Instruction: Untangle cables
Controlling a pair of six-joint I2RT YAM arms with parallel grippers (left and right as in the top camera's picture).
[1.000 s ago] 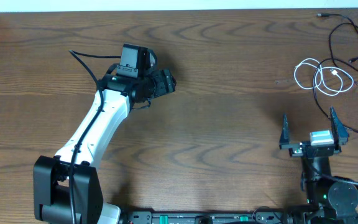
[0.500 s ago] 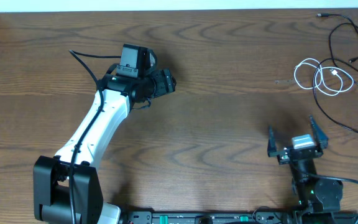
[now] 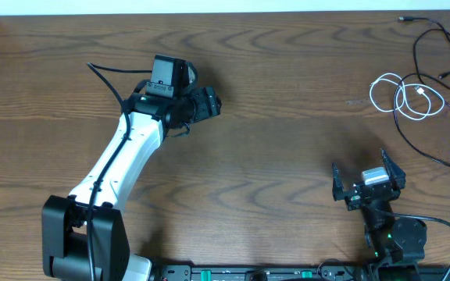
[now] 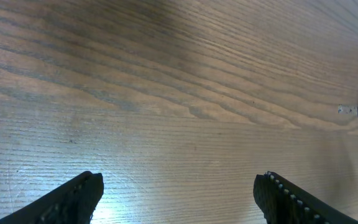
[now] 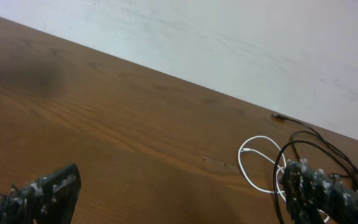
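Withdrawing toward the near edge of the desk (image 3: 287,140) and slightly leftward since the earlier overhead frames, the right gripper (image 3: 366,176) is now sitting farther from the cables than it was a second ago. The left arm is showing no change.

Left part of the desk: the left gripper (image 3: 209,103) is hovering over bare wood, its jaws standing released with nothing between them, as the left wrist view confirms (image 4: 178,180).

Near-right part: the right gripper is likewise spread wide and carrying nothing (image 5: 180,174).

Far right corner: both cables are lying on the desk. The white cable (image 3: 373,94) is resting in a few loose loops. The black cable (image 3: 415,53) is looping from the far edge, crossing over the white loops and trailing on toward the right edge.

Governing relation: the tangle is lying beyond the right gripper and to its right, with its long axis running roughly from the far edge toward the near right. The right arm is much the nearer. The left gripper is well apart from the cables, which are only just entering its wrist view at the right margin.

Neither cable is being touched, and separation appears not yet begun.
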